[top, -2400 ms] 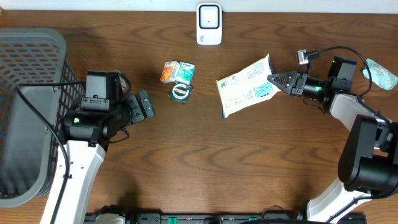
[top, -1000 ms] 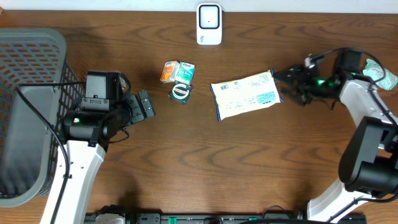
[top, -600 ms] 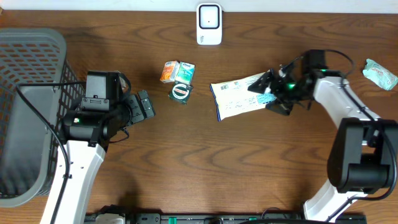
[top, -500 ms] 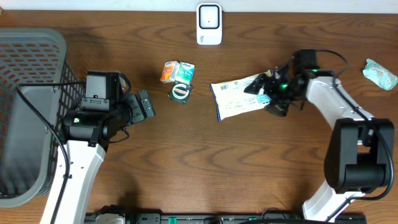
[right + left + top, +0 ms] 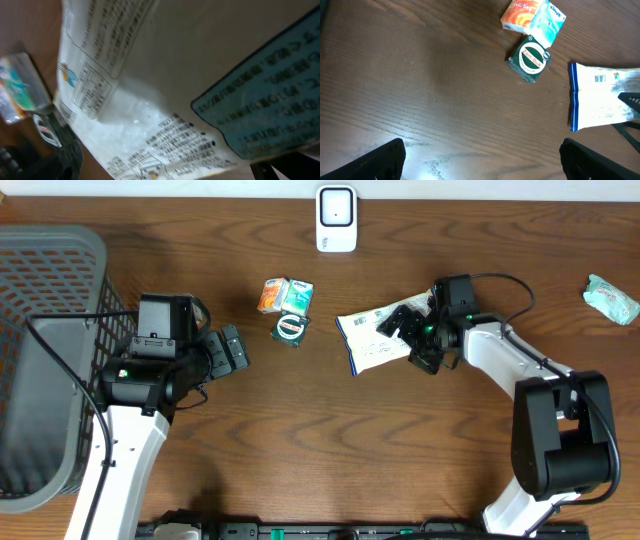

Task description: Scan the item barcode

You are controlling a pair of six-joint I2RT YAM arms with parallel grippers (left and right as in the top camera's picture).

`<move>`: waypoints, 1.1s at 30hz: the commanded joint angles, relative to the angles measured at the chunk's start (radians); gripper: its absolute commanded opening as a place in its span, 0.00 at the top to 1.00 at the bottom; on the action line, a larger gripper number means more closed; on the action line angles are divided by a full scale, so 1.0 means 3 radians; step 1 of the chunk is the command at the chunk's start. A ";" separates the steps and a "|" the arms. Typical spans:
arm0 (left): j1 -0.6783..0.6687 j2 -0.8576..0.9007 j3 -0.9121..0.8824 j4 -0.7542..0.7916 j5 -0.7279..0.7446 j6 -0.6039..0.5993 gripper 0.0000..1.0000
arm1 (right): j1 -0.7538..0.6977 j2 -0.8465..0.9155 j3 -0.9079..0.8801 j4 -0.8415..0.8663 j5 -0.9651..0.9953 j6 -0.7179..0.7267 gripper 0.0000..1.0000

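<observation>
From overhead, the right gripper [image 5: 405, 335] is covering the right end of the wipes packet [image 5: 362, 345], so whether its fingers are touching the wrapper is not showing. In the right wrist view the packet is filling most of the picture and running off every edge but the left, its print blurring past reading. The coloured shapes at the left edge are smearing too much to name. The left wrist view is cutting the packet off at the right edge and the orange box [image 5: 517, 15] at the far edge. Of the left gripper [image 5: 233, 348], only fingertips [image 5: 380, 160] are showing. Overhead, the basket [image 5: 60, 250] is running off the left edge, and the green box [image 5: 291, 329] is carrying lettering too small to read.
</observation>
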 commanded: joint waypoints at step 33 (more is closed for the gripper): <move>0.0020 0.0006 0.0029 -0.0009 -0.0042 0.0009 0.03 | -0.0617 0.0029 -0.0249 0.0226 -0.1520 -0.2335 0.99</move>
